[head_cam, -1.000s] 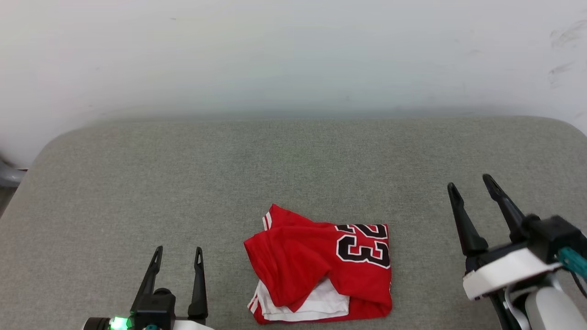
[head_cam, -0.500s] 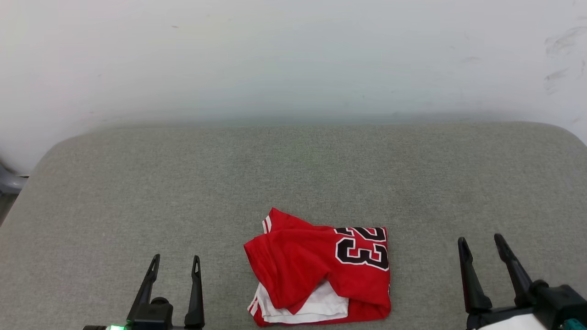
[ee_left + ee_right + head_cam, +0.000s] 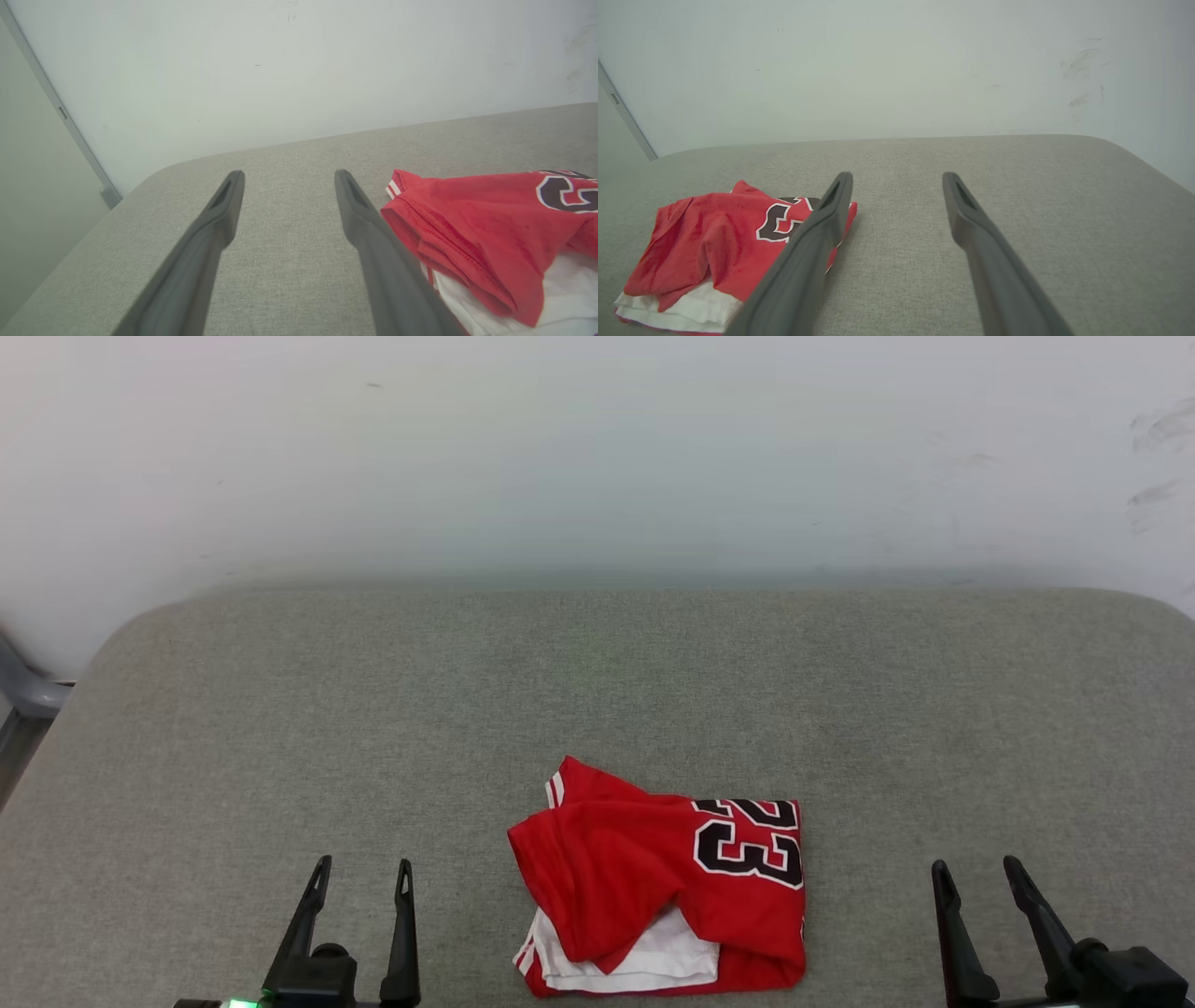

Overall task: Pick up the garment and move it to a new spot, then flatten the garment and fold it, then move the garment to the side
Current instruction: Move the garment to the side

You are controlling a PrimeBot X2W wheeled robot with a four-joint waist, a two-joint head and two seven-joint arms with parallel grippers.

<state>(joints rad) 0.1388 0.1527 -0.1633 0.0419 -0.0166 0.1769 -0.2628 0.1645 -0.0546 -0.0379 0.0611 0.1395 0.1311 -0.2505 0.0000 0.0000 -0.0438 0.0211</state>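
The red T-shirt (image 3: 658,877) with the black number 23 lies as a loose folded bundle at the near middle of the grey padded surface (image 3: 280,709), and a white layer shows at its near edge. It looks light, soft and limp, so the layers will probably slide apart if only the top one is pinched. A hold through all layers at the right edge seems safest, though I cannot tell which edge is the fold. The left gripper (image 3: 364,863) and the right gripper (image 3: 975,865) stand on either side of it, not touching it, both with fingers apart and empty.
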